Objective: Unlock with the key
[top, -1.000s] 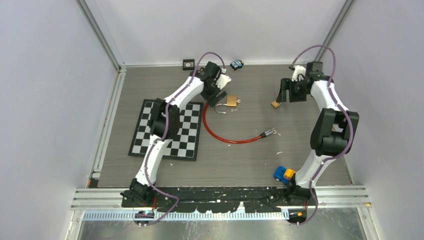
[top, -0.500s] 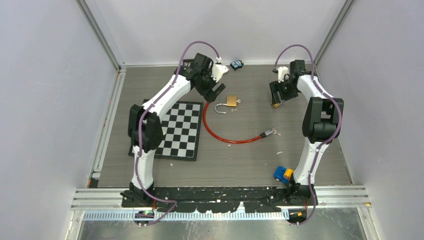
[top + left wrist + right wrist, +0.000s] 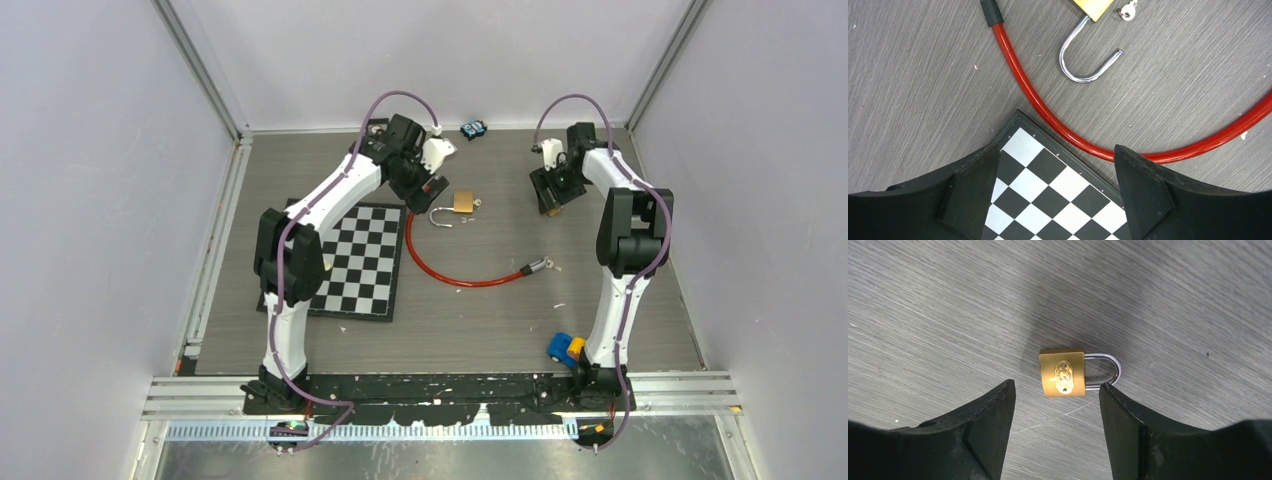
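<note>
The open brass padlock [image 3: 463,202] lies flat on the grey table [image 3: 600,270], toward the far side and near the middle. It is just right of the left gripper [image 3: 425,185], apart from it and not touched. In the left wrist view only a corner of its body [image 3: 1093,6] shows at the top edge, well ahead of the left gripper [image 3: 1055,150]. That claw is spread wide with nothing between its fingers. The steel shackle [image 3: 1079,79] is swung out of the body, one end free, forming a loose U. A small silver key [image 3: 1127,10] sits at the body's far end; whether it is in the keyhole I cannot tell.

A red cable [image 3: 1048,115] curves past the shackle without touching it, running beside a corner of the chessboard [image 3: 1048,200].

Off to the right, the right gripper [image 3: 1057,385] hangs over a small closed padlock [image 3: 1062,372]. Its jaws stand apart on either side of the lock, touching neither side. That lock is brass too, with its shackle seated.

A blue and yellow toy truck [image 3: 568,348] sits near the right arm's base.
</note>
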